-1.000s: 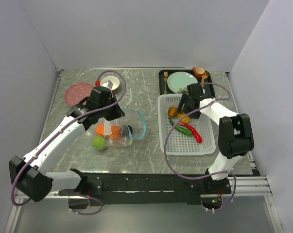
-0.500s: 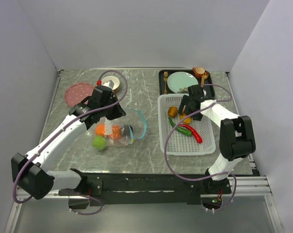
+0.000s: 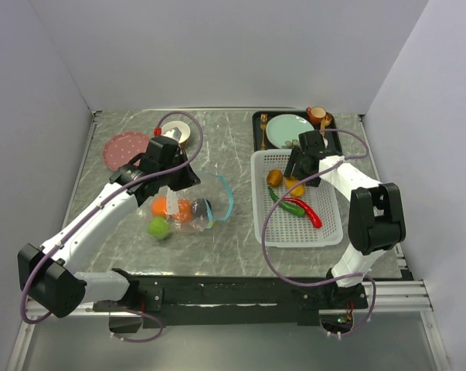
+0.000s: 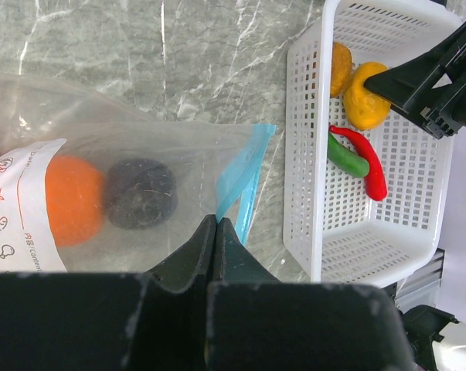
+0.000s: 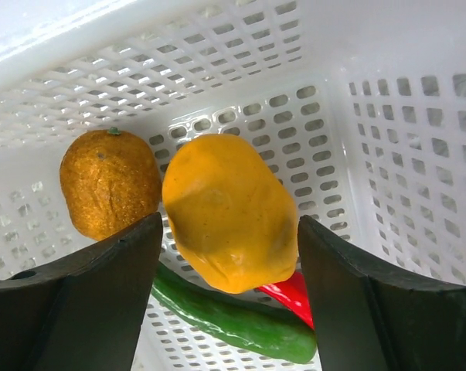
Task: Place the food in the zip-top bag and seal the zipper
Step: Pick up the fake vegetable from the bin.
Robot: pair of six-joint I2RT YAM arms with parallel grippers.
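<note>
Showing a marble-patterned table from above, with the left arm reaching over a clear zip-top bag (image 3: 209, 189) that lies left of centre. The left gripper (image 4: 217, 232) has its two fingers pressed together on a fold of the bag's plastic, right beside the teal-blue zipper (image 4: 240, 182). Through the plastic you can see an orange (image 4: 70, 197) touching a dark round fruit (image 4: 140, 193), partly behind a white label (image 4: 20, 209). A green apple (image 3: 157, 227) sits at the bag's near left corner (whether inside or just against it cannot be told).

To the right stands a white mesh basket (image 3: 294, 232) holding the rest of the food. The right gripper (image 5: 229, 222) hangs inside it, fingers spread wide on either side of a yellow-brown fruit (image 5: 217, 193) and gripping nothing yet. A second, pebbly orange (image 5: 109, 182) leans against that fruit's left side, close to the left finger. A long green pepper (image 5: 225, 321) and a red chili (image 5: 290, 294) lie underneath.

The likely next step is closing on the yellow-brown fruit. Its smooth, rounded sides could let it squirt out if the fingers close off-centre. The left finger might also nudge or trap the neighbouring orange. The bag is pinched at one spot only, so its mouth may sag and a dropped fruit could land outside
</note>
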